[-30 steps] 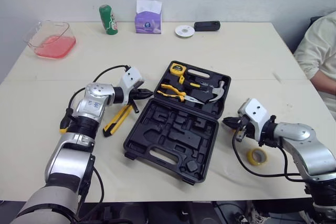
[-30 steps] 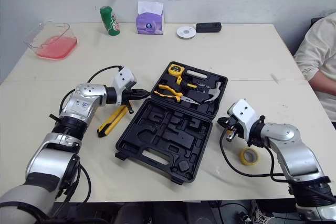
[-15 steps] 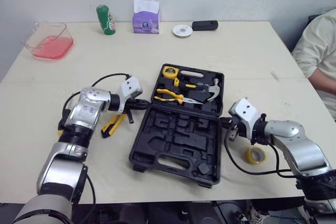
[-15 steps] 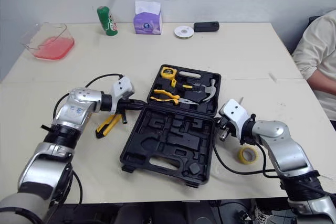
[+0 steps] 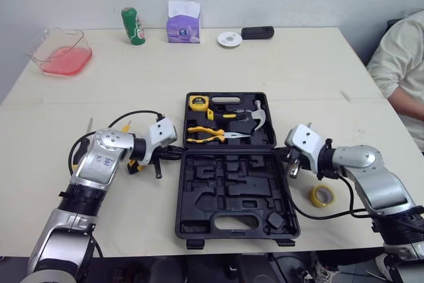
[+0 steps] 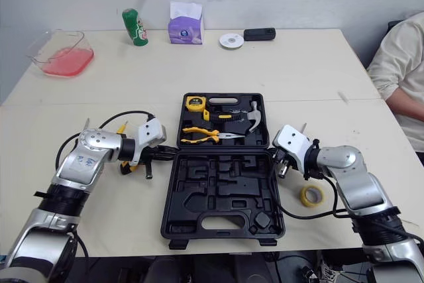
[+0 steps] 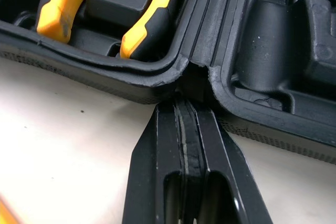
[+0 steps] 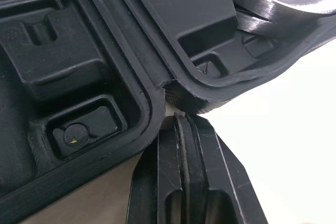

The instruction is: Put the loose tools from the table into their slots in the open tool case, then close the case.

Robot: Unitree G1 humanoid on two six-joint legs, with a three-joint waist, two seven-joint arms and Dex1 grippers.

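Nearest you, the open tool case (image 5: 235, 193) lies flat on the table (image 5: 298, 71). Its front half is a bare black moulding of tool-shaped slots, with the handle cut-out along the near edge. Just right of that half, beside your right forearm, a roll of yellow tape (image 5: 322, 195) sits loose on the tabletop.

At mid-depth your two arms flank the case. The left gripper (image 7: 185, 111) has its fingers pressed together on nothing, and their tip is set at the notch where the two halves meet at the left end of the hinge. The right gripper (image 8: 181, 124) is likewise pinched closed and empty, with its tip at the matching seam on the right end. Behind your left wrist, just left of the case, a yellow-and-black utility knife (image 5: 134, 163) lies on the table, mostly hidden by the arm.

Beyond the hinge, the far half holds yellow-handled pliers (image 5: 209, 137) along its near side. A hammer (image 5: 255, 114) lies there with its steel head towards the right, and a yellow tape measure (image 5: 197, 103) sits in the far left corner.

Along the back of the table stand a clear tray (image 5: 61, 51) with a pink bottom at far left, then a green can (image 5: 134, 25), a purple tissue pack (image 5: 183, 22), a white disc (image 5: 230, 38) and a black device (image 5: 257, 32). A person's pale sleeve (image 5: 404, 64) shows at the right edge.
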